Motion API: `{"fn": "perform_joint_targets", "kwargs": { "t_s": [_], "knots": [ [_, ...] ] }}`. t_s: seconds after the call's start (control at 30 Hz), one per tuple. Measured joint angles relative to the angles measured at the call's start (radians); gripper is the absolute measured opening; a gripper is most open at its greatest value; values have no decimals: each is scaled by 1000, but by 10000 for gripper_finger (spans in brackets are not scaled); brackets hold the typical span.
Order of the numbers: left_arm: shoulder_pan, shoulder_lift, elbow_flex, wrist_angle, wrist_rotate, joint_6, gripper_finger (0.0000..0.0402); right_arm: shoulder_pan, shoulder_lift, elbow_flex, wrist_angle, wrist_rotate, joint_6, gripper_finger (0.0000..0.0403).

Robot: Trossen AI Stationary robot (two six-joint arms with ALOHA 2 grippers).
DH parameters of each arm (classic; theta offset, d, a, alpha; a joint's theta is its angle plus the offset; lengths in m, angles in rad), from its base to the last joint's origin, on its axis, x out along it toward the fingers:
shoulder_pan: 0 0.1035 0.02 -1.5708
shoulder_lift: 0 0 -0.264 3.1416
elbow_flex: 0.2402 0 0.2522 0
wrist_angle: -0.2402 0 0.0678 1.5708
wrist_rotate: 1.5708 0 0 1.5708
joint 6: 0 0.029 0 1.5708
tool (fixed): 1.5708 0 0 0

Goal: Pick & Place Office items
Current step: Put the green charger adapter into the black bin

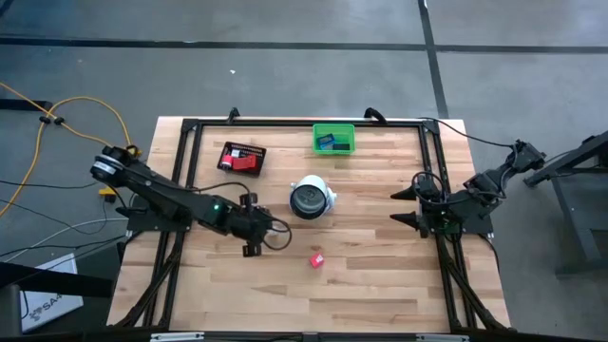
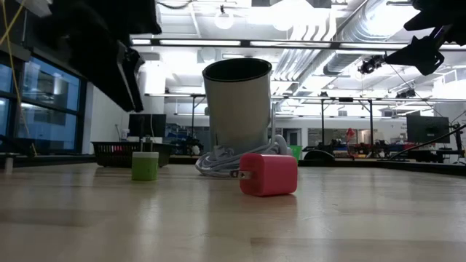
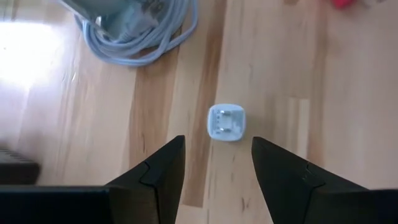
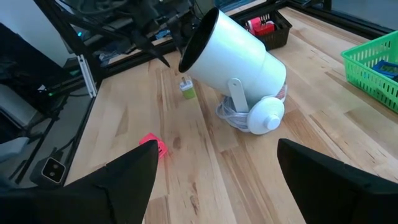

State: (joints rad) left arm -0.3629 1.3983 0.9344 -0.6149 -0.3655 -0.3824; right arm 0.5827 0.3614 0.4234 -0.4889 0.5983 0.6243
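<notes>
A small pale plug cube [image 3: 226, 122] with two metal prongs up stands on the table; it looks light green in the low view [image 2: 145, 166] and the right wrist view [image 4: 187, 91]. My left gripper [image 3: 217, 149] [image 1: 258, 226] hangs open above it, pointing down, with its fingers short of the cube and touching nothing. A pink plug block [image 1: 316, 258] [image 2: 269, 175] lies on the table toward the near edge. My right gripper [image 4: 214, 168] [image 1: 407, 207] waits open at the table's right side. Blue and teal pieces [image 1: 332, 142] lie in the green bin. Red pieces [image 1: 245, 160] lie in the black mesh tray.
A large white cylinder with a dark open face [image 1: 312, 198] [image 4: 233, 68] rests tilted on a coil of pale cable [image 3: 140, 31], just beyond the cube. The green bin [image 1: 349, 128] and the black mesh tray [image 1: 228, 148] sit near the far edge. Bare wood [image 1: 380, 285] lies toward the near edge.
</notes>
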Motion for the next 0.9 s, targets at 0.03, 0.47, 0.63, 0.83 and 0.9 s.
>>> {"fn": "perform_joint_targets", "kwargs": {
  "t_s": [0.03, 0.47, 0.63, 0.83, 0.9],
  "knots": [
    [6, 10, 0, 5, 0, 0, 177, 0, 0, 0, 0, 0, 0, 317],
    [54, 88, -1, 58, 83, 46, 177, 0, 0, 0, 0, 0, 0, 317],
    [54, 96, -1, 61, 87, 79, 177, 0, 0, 0, 0, 0, 0, 317],
    [54, 124, -1, 74, 103, 90, 177, 0, 0, 0, 0, 0, 0, 317],
    [55, 129, -1, 84, 99, 94, 177, 0, 0, 0, 0, 0, 0, 317]
  ]
}}
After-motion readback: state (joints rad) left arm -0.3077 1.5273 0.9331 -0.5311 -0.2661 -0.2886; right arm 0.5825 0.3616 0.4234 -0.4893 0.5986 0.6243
